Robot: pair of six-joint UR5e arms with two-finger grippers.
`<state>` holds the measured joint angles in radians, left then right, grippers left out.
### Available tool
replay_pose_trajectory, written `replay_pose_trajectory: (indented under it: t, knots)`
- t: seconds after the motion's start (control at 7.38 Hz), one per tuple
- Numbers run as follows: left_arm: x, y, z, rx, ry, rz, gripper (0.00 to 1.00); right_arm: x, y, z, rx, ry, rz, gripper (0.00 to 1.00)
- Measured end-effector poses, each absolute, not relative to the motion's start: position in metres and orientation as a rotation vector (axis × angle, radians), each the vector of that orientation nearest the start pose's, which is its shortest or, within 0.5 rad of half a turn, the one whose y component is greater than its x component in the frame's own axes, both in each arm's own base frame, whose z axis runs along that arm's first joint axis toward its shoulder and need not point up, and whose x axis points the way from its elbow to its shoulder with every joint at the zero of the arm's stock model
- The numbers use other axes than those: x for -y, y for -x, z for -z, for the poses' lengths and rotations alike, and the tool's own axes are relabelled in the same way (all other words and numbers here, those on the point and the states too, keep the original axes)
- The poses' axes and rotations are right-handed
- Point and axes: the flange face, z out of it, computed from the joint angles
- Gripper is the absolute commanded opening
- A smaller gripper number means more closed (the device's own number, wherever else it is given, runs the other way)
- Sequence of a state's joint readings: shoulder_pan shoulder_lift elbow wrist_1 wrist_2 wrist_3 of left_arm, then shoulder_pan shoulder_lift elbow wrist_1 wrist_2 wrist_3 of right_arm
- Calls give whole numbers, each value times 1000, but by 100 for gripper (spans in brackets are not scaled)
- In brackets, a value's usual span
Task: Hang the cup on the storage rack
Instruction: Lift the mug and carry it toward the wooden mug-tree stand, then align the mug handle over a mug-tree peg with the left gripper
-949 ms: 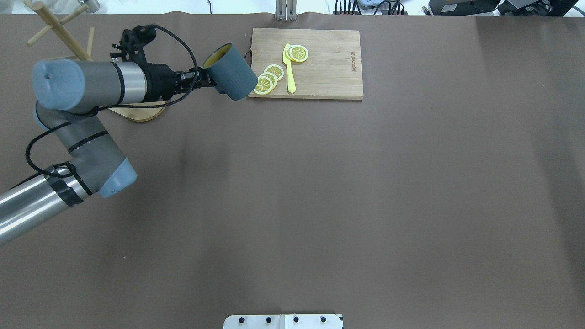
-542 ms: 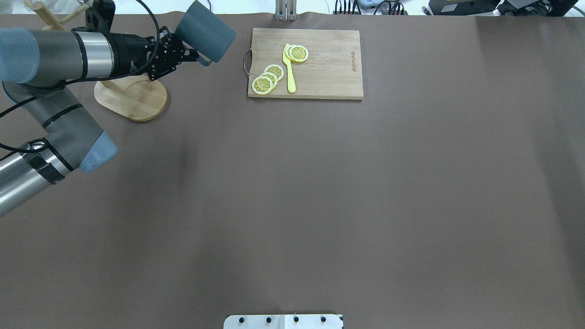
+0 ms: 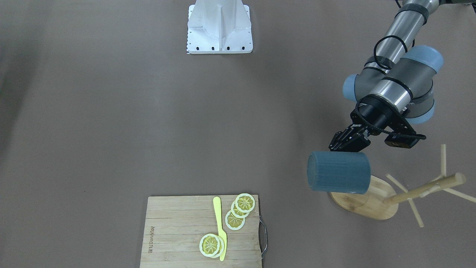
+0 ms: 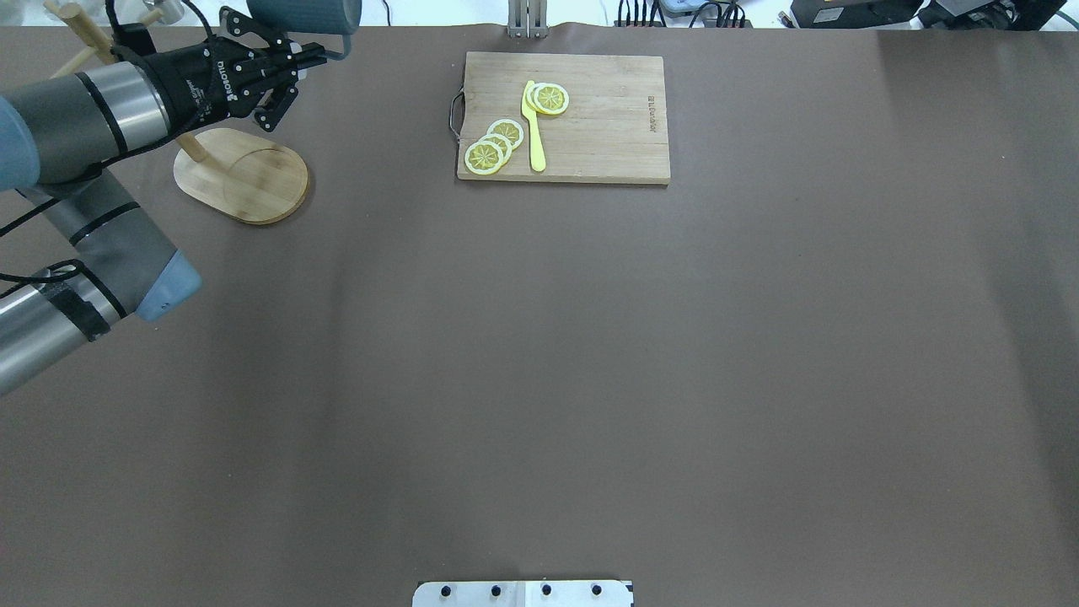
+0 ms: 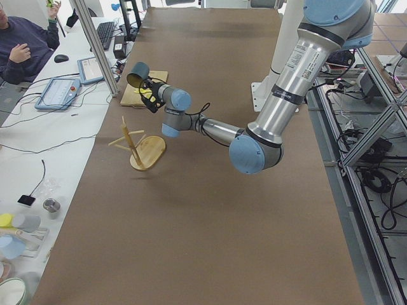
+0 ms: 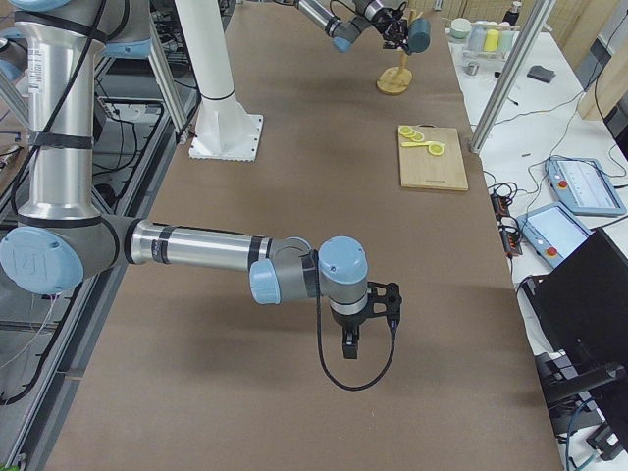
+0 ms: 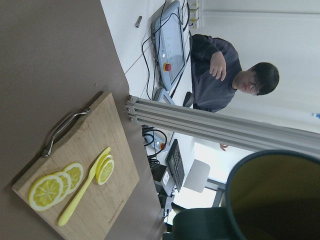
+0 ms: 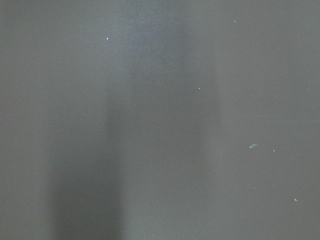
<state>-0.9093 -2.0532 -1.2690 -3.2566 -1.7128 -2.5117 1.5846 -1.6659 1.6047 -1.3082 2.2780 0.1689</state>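
The dark teal cup hangs on its side in the air, with my left gripper shut on its handle. It is held beside the storage rack's oval base. The rack's post and thin pegs stand just to the side of the cup, apart from it. From overhead the cup is half cut off at the top edge, right of the rack. The left wrist view shows the cup's yellow interior. My right gripper hovers low over the table, far off; I cannot tell its state.
A slatted cutting board with lemon slices and a yellow knife lies right of the rack. A person sits beyond the table's far edge, behind a metal frame post. The white robot base stands mid-table.
My left arm has lifted the cup and swung it away from the cutting board, back and leftward toward the rack. The cup has turned so its mouth no longer faces the overhead camera.
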Motion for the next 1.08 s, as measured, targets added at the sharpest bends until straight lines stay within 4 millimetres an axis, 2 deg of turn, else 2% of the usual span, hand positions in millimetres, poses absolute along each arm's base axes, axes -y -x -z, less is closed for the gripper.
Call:
replay_pose_trajectory:
  t: [0.54,1.08]
  knots:
    - [593,-292,-373,-2174,441,1432,0,464,-75,-662,718,-148,-100,100]
    - [601,-288,-413,-2223,580,1606,0,464,-75,-661,718,-153,-98,100]
